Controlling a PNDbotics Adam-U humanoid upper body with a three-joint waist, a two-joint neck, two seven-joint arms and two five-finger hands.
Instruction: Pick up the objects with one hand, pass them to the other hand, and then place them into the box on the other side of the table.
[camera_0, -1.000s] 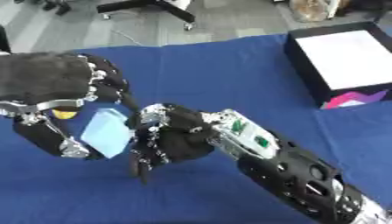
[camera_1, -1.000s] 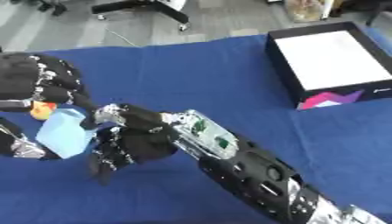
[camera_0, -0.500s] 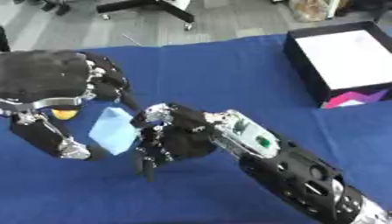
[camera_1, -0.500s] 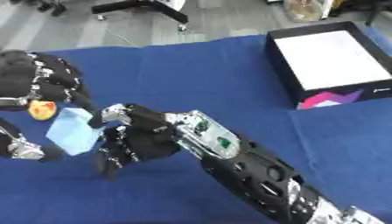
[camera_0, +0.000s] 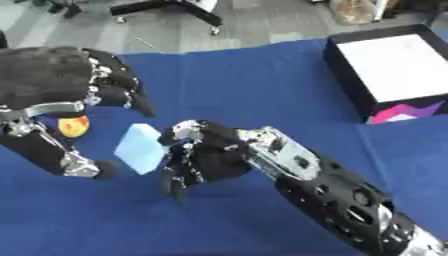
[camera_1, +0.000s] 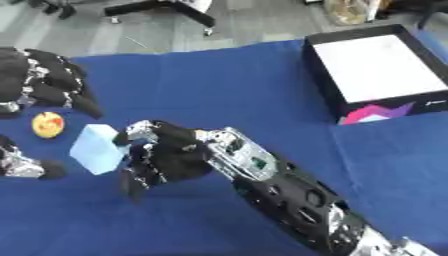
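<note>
A light blue block (camera_0: 140, 148) hangs tilted over the blue table cloth (camera_0: 236, 80) at the left. My right hand (camera_0: 213, 159) reaches in from the lower right and grips the block's right edge, thumb on top and fingers curled down beneath. My left hand (camera_0: 61, 85) is open around the block's left side without touching it, with fingers (camera_0: 118, 95) above and thumb (camera_0: 80, 167) below. A small yellow-orange ball (camera_1: 48, 124) lies on the cloth under the left hand. The black box (camera_1: 320, 75) with a white floor stands at the far right.
The box has a pink and purple pattern on its near wall (camera_0: 398, 111). Beyond the table's far edge are a grey floor and office chair bases (camera_0: 166, 7). Open blue cloth stretches between the hands and the box.
The block has shifted a little to the right with my right hand. My left hand's fingers and thumb have spread away from it.
</note>
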